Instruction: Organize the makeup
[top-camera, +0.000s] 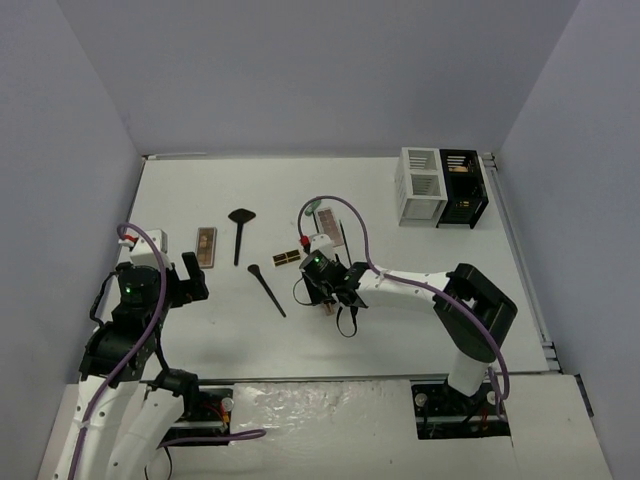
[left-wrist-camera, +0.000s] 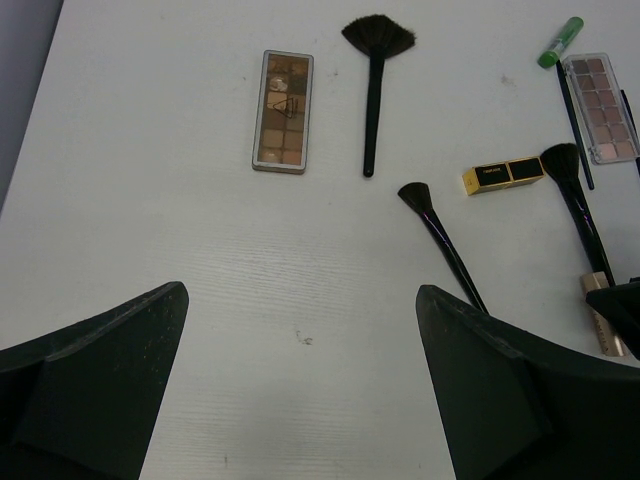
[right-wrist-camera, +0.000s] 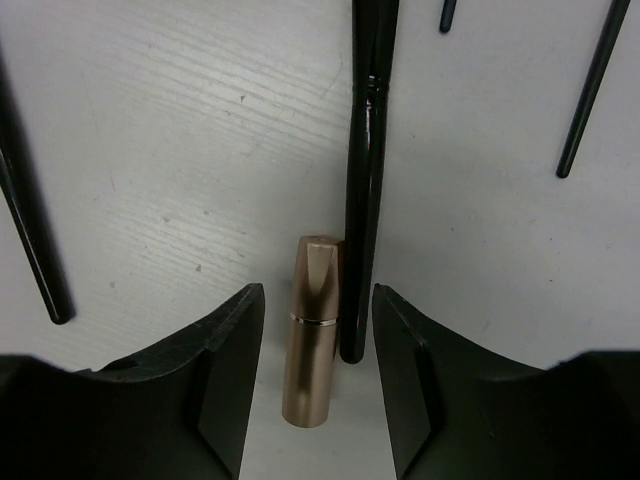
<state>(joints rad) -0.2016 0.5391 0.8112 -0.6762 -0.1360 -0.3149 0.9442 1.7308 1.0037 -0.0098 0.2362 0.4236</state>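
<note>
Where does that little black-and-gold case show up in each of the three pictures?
Top external: black-gold case near the table's middle.
Left wrist: upper right.
Right wrist: not in it.
Shared landmark, top and left wrist views: slanted brush, lying below-left of the case.

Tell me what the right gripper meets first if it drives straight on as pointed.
Probably the rose-gold tube, lying between the open fingers of the right gripper. The black brush handle close beside it is also in the gap. Depth is unclear.
</note>
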